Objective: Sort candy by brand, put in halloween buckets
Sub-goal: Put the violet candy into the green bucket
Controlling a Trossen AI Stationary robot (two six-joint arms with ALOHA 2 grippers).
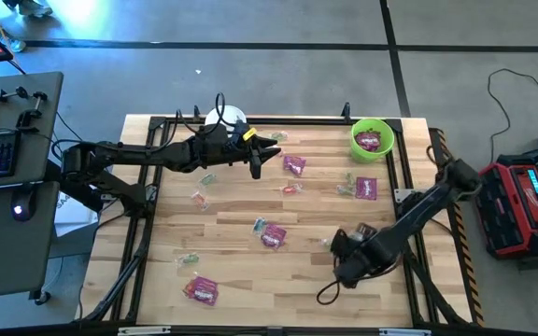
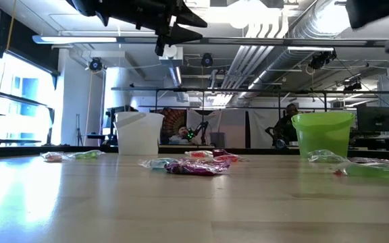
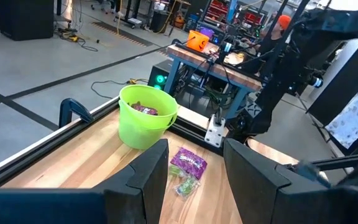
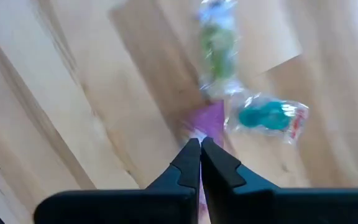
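I'm seeing a pale wooden surface [image 1: 232, 252], smooth with a slight sheen; lime green bucket [image 3: 145, 118] looks like smooth plastic; candy [image 4: 267, 116] wrappers are clear, crinkly and glossy; my jaws are matt black.

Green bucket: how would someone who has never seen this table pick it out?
Find the wooden table and go to its far right corner. The green bucket stands there, with magenta packets inside. Its neighbour, the white bucket, stands along the same far edge, to the left.

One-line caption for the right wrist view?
Right end effector shut above the wooden table, a magenta packet just beyond its tips, green and teal clear-wrapped candies nearby.
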